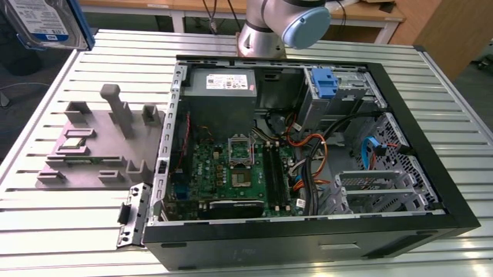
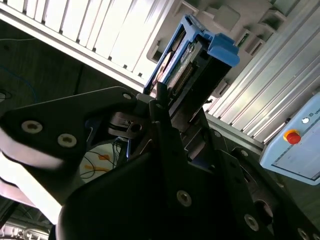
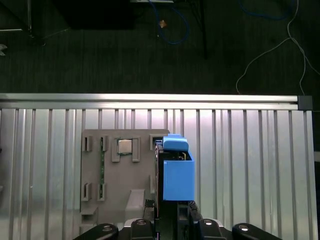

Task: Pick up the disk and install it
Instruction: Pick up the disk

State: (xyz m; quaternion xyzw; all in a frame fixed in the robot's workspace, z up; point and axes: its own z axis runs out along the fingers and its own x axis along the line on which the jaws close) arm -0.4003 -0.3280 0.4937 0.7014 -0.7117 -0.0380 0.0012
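Note:
The disk (image 1: 45, 23) hangs high at the exterior view's top left corner, a silver drive with a white-and-blue label and a blue rail along its edge. In the first wrist view the disk (image 3: 176, 172) stands edge-on, blue carrier toward the camera, above the grey fixture tray (image 3: 117, 190). My gripper (image 3: 172, 206) is shut on its lower end. In the second wrist view the black fingers (image 2: 161, 107) clamp the disk (image 2: 192, 60) from both sides.
The open computer case (image 1: 462, 202) lies on the slatted aluminium table (image 1: 62, 236), with a blue bracket (image 1: 325, 83) in its drive bay and a grey power supply (image 1: 219, 86). The grey fixture tray (image 1: 100, 144) holds a chip (image 3: 125, 146). A pendant with a red button (image 2: 292, 136) lies nearby.

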